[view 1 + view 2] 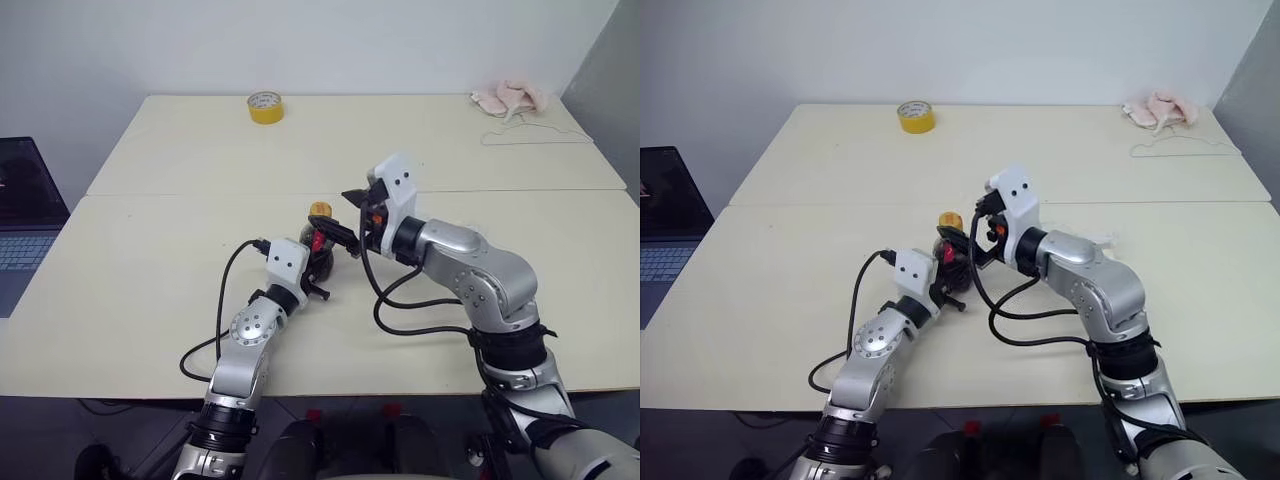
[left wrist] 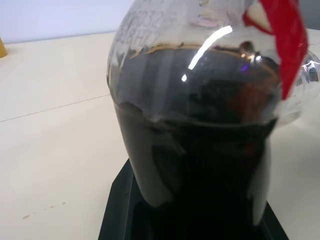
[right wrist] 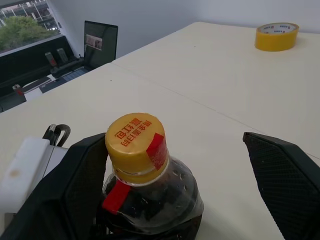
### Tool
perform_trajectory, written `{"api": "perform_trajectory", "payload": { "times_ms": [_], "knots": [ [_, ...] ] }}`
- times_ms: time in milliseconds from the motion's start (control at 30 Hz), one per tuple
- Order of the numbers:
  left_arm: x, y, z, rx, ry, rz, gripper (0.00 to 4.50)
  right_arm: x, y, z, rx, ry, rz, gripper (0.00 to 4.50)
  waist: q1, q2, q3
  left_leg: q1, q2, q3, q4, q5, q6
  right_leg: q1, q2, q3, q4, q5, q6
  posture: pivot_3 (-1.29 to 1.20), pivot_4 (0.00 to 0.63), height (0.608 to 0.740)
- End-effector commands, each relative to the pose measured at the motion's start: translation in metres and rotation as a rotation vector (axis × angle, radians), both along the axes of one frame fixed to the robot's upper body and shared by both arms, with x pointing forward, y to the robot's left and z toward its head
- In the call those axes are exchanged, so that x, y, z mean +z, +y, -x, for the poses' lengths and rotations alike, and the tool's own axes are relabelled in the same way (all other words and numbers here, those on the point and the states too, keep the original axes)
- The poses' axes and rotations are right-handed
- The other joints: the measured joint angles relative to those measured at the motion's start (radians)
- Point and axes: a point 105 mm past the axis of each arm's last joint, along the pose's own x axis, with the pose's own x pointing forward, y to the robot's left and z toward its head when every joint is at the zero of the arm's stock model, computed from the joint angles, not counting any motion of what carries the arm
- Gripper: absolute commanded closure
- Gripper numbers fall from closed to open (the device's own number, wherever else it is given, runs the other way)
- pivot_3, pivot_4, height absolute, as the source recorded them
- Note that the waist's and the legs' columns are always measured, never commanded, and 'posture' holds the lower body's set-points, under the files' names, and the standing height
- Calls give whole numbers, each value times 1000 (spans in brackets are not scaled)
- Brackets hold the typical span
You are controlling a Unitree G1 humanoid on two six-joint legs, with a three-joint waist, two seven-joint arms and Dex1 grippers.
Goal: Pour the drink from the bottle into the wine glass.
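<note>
Bottle (image 3: pixel 145 185) at frame centre, gripped by left claw (image 1: pixel 318 262); right claw (image 1: pixel 348 222) spread around its cap (image 3: pixel 135 141).

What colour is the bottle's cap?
Orange-yellow, with a red strip down its side; the cap shows best in the right wrist view.

bottle (image 2: pixel 200 125): clear ribbed plastic, close against the camera, upright | drink (image 2: pixel 200 165): near-black liquid up to the shoulder, bubbles at its surface | red label (image 2: pixel 282 40): strip hanging down the shoulder | left gripper (image 2: pixel 192 220): black fingers clamped on the bottle's lower body | table (image 2: pixel 55 150): cream, seam line across
</note>
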Motion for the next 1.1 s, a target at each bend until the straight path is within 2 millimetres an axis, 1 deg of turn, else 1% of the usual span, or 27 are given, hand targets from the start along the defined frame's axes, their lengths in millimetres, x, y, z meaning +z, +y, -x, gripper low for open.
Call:
{"api": "perform_trajectory", "payload": {
  "times_ms": [33,267,300,467,600,733,967,1033,1100],
  "knots": [
    [12,2,1,2,-55,6,3754,8,-14,-4,-53,-38,-13,889,0,0,0,0,0,0,0,0,0,0,0,0,0,0,0,0,150,740],
    [12,2,1,1,-54,3,3754,12,-11,3,-13,-63,-30,3172,1,0,0,0,0,0,0,0,0,0,0,0,0,0,0,0,150,740],
    [12,2,1,0,-54,4,3754,14,-11,5,0,-71,-39,3264,1,0,0,0,0,0,0,0,0,0,0,0,0,0,0,0,150,740],
    [12,2,1,0,-55,4,3754,19,-10,10,44,-67,-96,3262,1,0,0,0,0,0,0,0,0,0,0,0,0,0,0,0,150,740],
    [12,2,1,-2,-55,5,3755,21,-8,18,110,-28,-149,3263,1,0,0,0,0,0,0,0,0,1,0,0,0,0,0,0,150,740],
    [11,2,2,-1,-55,3,3758,28,-6,29,183,-13,-238,3288,1,0,0,0,0,0,0,0,0,1,0,0,0,0,0,0,150,740],
    [11,3,2,4,-55,3,3759,30,-10,29,174,7,-267,3297,1,0,0,0,0,0,0,0,0,1,0,0,0,0,0,0,150,740],
    [12,4,2,12,-60,4,3759,29,-12,27,162,3,-259,3297,1,0,0,0,0,0,0,0,0,1,0,0,0,0,0,0,150,740],
    [21,17,-3,78,-110,13,3760,26,-37,9,38,-8,-237,3297,1,0,0,0,0,0,0,0,0,1,0,0,0,0,0,0,150,740]
  ]
}}
